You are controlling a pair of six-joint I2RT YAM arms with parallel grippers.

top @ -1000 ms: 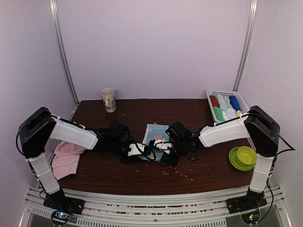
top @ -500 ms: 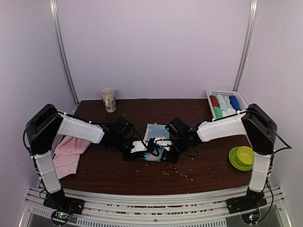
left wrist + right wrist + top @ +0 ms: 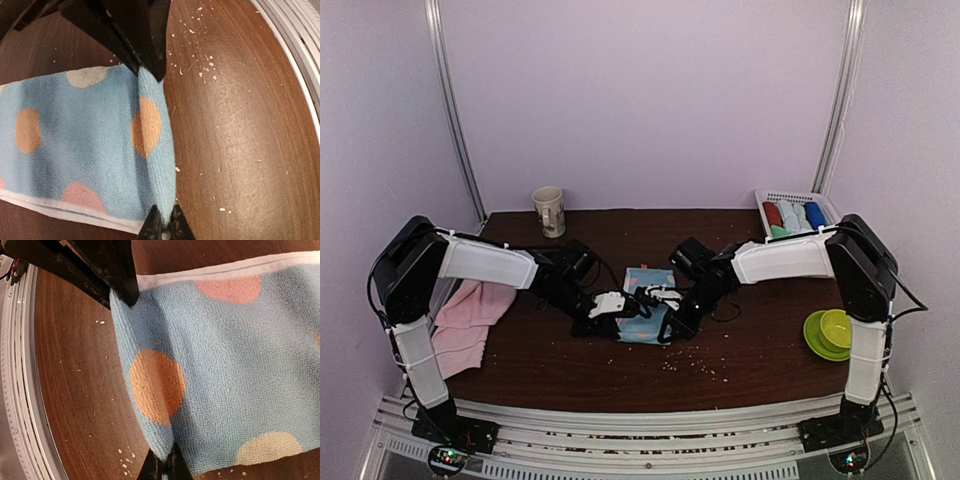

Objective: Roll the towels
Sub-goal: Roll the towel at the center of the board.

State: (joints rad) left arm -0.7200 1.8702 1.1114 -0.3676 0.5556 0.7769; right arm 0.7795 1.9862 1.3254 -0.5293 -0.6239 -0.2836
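High rear overview, wrist close-ups sharing towel [image 3: 75,150]

Open tabletop [image 3: 620,235] runs behind the dotted towel [image 3: 642,278] to the mug [image 3: 549,211] and the basket [image 3: 792,195], and along the near edge; pink towels [image 3: 468,318] block the left side, a green bowl [image 3: 840,328] the right.

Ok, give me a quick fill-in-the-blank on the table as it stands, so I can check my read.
1. The left claw and the right claw are both shut on the ___ dotted towel.
2. The pink towels lie on the robot's ___ side.
3. The rolled towels sit in the white ___.
Missing: blue; left; basket.
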